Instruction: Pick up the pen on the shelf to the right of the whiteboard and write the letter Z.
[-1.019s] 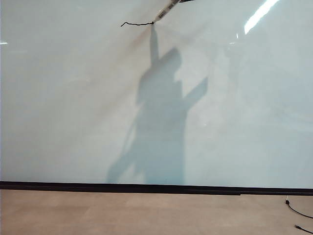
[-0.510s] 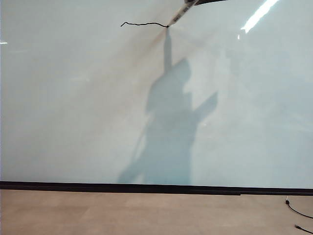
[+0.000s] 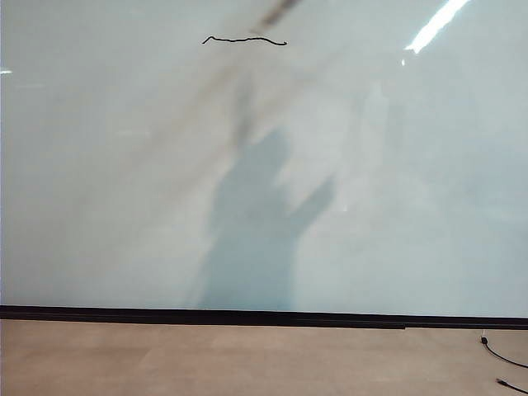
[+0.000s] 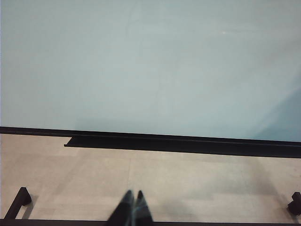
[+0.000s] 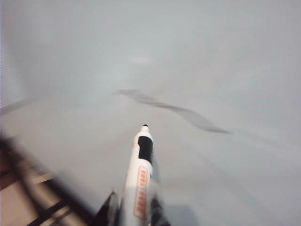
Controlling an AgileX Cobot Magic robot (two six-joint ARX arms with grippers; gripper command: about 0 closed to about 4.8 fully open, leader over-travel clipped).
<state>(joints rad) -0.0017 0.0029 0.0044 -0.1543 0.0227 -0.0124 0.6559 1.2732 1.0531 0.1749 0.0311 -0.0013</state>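
Black top stroke of letter Z point(image 3: 245, 40) sitting high on whiteboard point(image 3: 124, 206) — right gripper point(image 5: 134, 212) clamping pen point(image 5: 139, 179), tip off board near stroke. Left gripper point(image 4: 132, 209) resting closed, empty, low by floor. Next: re-touching tip at stroke's right end, dragging diagonal steadily — keeping light pressure.

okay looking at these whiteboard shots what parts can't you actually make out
- Exterior view: the pen is only a motion-blurred streak at the top edge; the right hand holding it is out of frame.
- Exterior view: whether the tip touches the whiteboard is unclear; only one wavy stroke shows.
- Right wrist view: the right hand is cut off by the edge; barrel print is blurred.
- Left wrist view: the left hand shows only its shut tips.
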